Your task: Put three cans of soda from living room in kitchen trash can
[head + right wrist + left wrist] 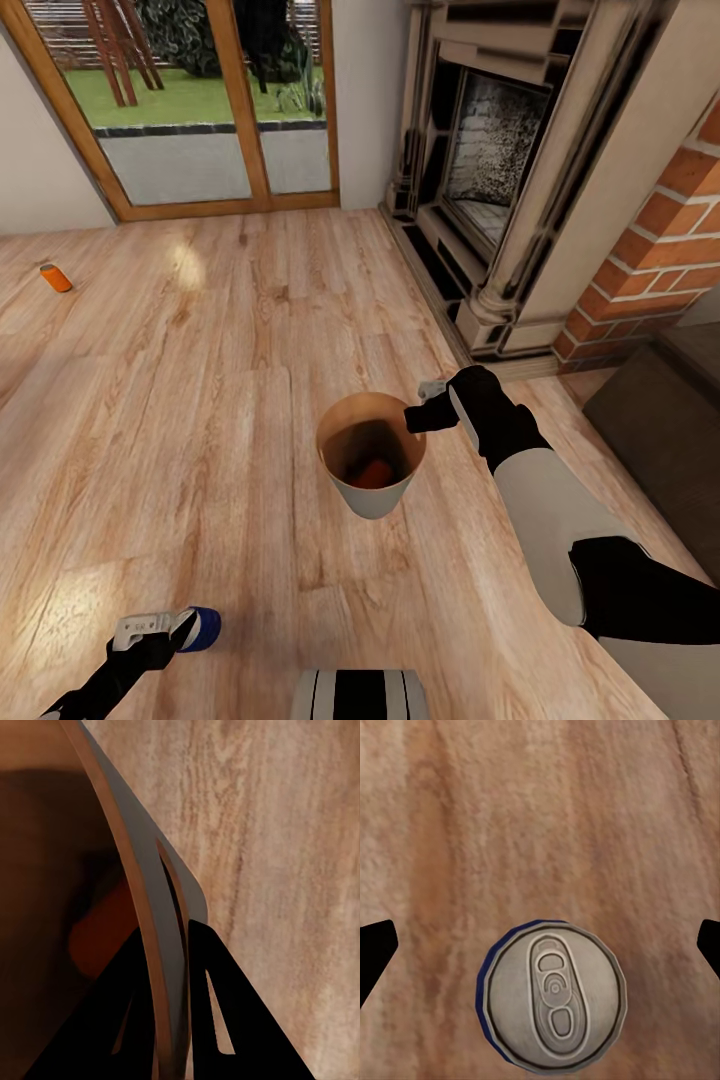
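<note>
The grey trash can (372, 503) with its brown inside hangs over the wood floor, and my right gripper (425, 414) is shut on its rim. In the right wrist view the fingers (225, 1005) pinch the can's wall (142, 847) from both sides. One orange soda can (375, 472) lies at the bottom inside, seen as an orange blur (101, 934). A second orange can (56, 278) lies on the floor at far left. The blue can (205, 628) sits just ahead of my left gripper (172, 630); its silver top (553, 994) lies between the wide-open, untouching fingers.
A stone fireplace (490, 160) with a brick wall (680, 250) stands at the right. A dark low cabinet (660, 420) runs along the right edge. Wood-framed glass doors (200, 100) are at the back. My base (360, 695) shows at the bottom.
</note>
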